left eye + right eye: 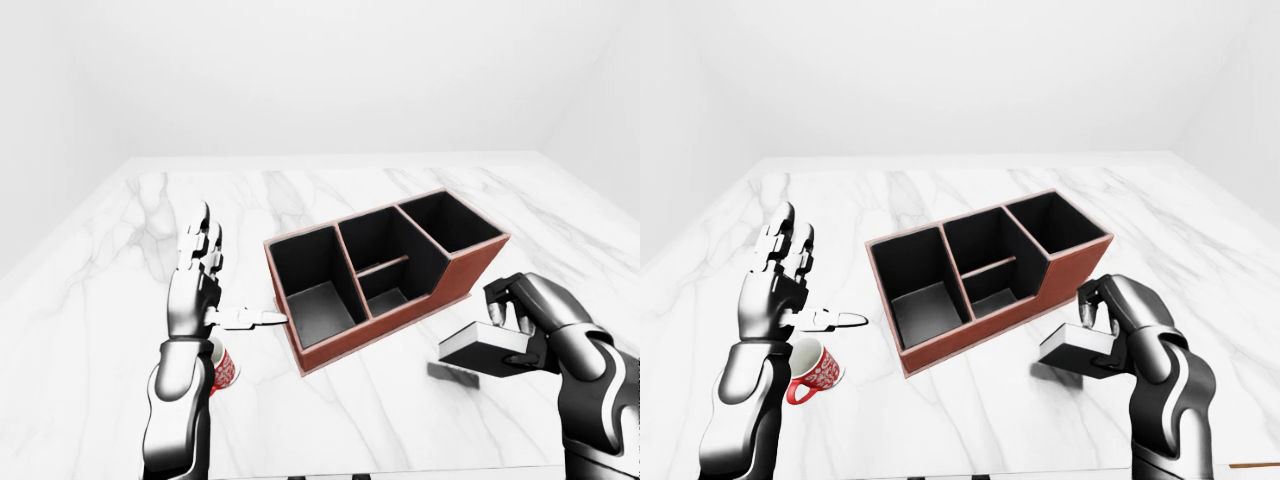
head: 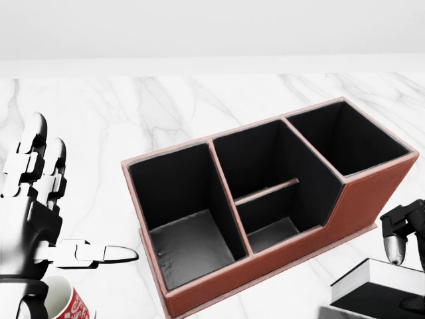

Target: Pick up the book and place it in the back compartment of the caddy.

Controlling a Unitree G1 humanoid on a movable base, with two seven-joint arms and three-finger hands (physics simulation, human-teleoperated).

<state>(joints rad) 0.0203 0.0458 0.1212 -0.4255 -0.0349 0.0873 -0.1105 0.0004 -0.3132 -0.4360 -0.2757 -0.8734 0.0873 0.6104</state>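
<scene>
1. Right hand (image 1: 528, 318): fingers curled over the top and far side of the book, thumb apparently under its near edge; holding it clear of the desk, with a shadow on the marble below.
2. Book (image 1: 484, 351): white page block, dark covers, held roughly flat. It sits in the right hand's grasp, projecting from the palm toward the left of the left-eye view. Its long axis appears to run along the fingers' line, though the grip hides part of it, so this is uncertain.
3. Caddy (image 1: 470, 268): brown outside, black inside, set at a slant on the desk. It lies up and to the left of the right hand, between that hand and the other. Four compartments show: a large one at the low end, two small ones split by a low divider in the middle, one at the tall end.
4. Governing relation: judged from the task, the book must travel from the right hand up and leftward over the caddy's near wall; its long axis probably needs matching to the target compartment's opening.
5. Left hand (image 1: 198, 280): empty, fingers spread upward, one digit pointing toward the caddy's low end, just short of it.
6. Mug (image 1: 816, 369): red and white, on the desk directly below the left hand.
7. Desk (image 1: 330, 200): white marble.
</scene>
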